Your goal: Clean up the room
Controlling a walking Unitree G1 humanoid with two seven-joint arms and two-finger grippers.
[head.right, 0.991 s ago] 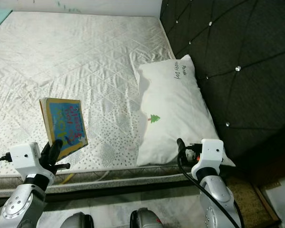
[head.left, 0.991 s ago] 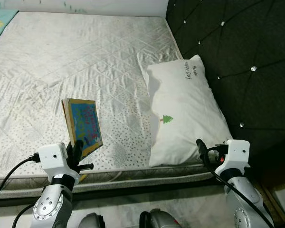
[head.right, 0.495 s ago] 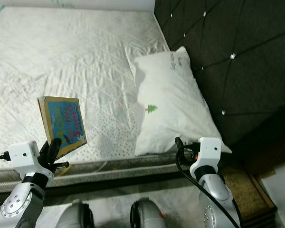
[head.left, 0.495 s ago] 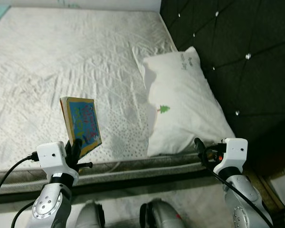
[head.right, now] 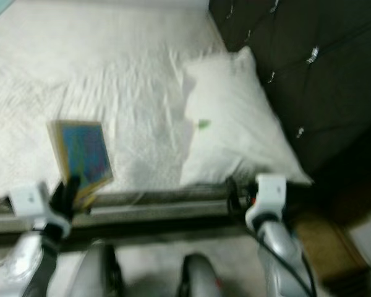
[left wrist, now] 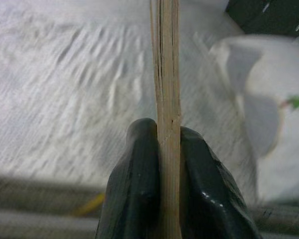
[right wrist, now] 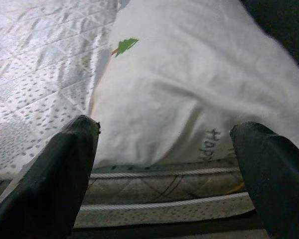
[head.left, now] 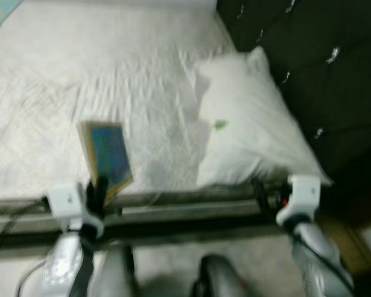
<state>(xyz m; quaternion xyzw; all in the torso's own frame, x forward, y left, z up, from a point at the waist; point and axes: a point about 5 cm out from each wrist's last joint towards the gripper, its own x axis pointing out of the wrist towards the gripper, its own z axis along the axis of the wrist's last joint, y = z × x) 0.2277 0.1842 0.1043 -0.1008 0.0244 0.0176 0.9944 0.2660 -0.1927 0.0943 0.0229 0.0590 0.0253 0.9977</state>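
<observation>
The left gripper point(left wrist: 168, 149) pinched the book point(head.left: 106, 153) upright above the mattress's point(head.left: 80, 80) front edge; the right gripper point(right wrist: 167, 164) hung wide open, holding nothing, facing the pillow point(head.left: 247, 136). Carrying well probably meant keeping that pinch firm.

A book point(head.left: 106, 153) stands upright above the near edge of a mattress point(head.left: 80, 74), clamped in the left gripper point(left wrist: 165, 164). To its right a pillow point(head.left: 247, 124) lies on the mattress against what appears, through blur, to be a headboard point(head.left: 321, 55). The right gripper point(right wrist: 169, 164) hovers before the pillow.
</observation>
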